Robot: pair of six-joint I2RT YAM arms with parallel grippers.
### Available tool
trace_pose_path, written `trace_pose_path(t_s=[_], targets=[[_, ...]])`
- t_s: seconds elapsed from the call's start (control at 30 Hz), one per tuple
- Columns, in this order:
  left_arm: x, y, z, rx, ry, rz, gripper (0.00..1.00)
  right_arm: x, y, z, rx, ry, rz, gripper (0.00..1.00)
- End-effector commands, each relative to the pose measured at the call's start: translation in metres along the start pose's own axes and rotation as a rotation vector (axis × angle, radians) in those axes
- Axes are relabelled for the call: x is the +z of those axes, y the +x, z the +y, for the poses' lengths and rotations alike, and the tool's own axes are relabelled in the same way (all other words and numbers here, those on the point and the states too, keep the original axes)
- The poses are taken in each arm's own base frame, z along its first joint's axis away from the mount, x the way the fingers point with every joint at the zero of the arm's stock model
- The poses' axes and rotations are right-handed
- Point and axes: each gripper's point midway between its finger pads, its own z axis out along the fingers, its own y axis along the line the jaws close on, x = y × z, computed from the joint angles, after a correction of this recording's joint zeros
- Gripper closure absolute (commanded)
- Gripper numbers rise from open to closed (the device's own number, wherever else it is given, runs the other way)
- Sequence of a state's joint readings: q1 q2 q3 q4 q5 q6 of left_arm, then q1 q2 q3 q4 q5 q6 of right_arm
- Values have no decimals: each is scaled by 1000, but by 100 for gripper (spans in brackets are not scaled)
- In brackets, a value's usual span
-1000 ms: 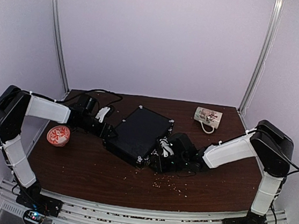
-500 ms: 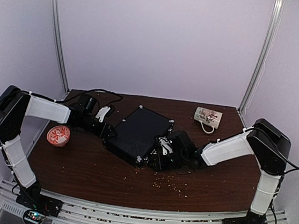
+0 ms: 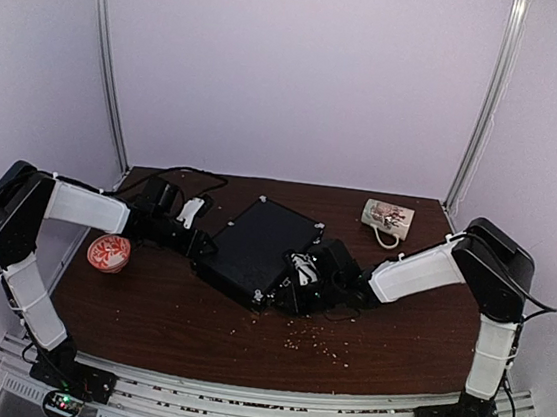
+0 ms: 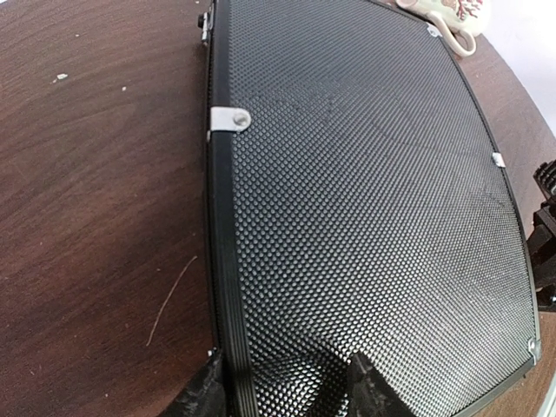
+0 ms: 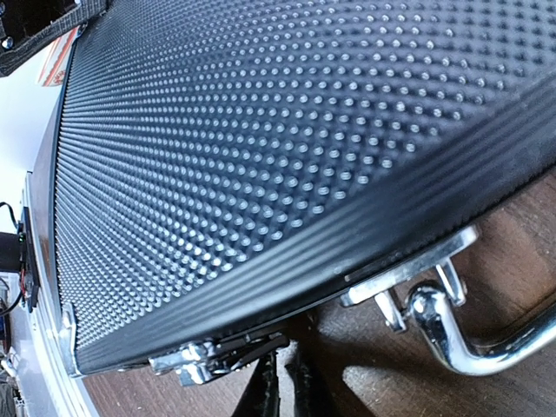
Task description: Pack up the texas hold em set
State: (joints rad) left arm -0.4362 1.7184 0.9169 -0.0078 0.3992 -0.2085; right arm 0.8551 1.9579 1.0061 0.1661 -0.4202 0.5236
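Top external view: shows closed black briefcase (image 3: 259, 250) flat at mid-table, long axis slanting far-right to near-left, latch-and-handle edge toward right gripper (image 3: 284, 292), whose fingers are almost pressed together, empty, just below a latch (image 5: 208, 358); left gripper (image 3: 208, 249) spread astride opposite edge.

You had nothing legible to read in any of the three views. The mug (image 3: 387, 217), at about one o'clock on the table (image 3: 165, 316), carried a reddish print. It was perhaps a picture rather than lettering, but it was too small and soft to tell. The dish (image 3: 109, 252) at nine o'clock showed only an orange-red pattern. The briefcase (image 3: 257, 249) lid gave you dimpled black texture and silver fittings, with no readable mark.
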Motion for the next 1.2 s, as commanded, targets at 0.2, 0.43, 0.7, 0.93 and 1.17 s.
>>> trace_pose_path(t_s=[0.2,0.43,0.7,0.93,1.17], targets=[[-2,23,-50,26,120,50,52,4,-8,-25,-40,103,-53,84],[-49,-39,-48,83,-12,-187,35,-42,-13,-27,-84,177,-135,62],[-114,-87,6,0,-213,-450,19,-131,-58,-52,-115,375,-350,22],[-180,-68,116,-208,-400,-626,18,-240,-89,-152,60,592,-638,12],[-269,-9,183,-304,-777,-820,14,-383,-59,-232,213,933,-1011,11]])
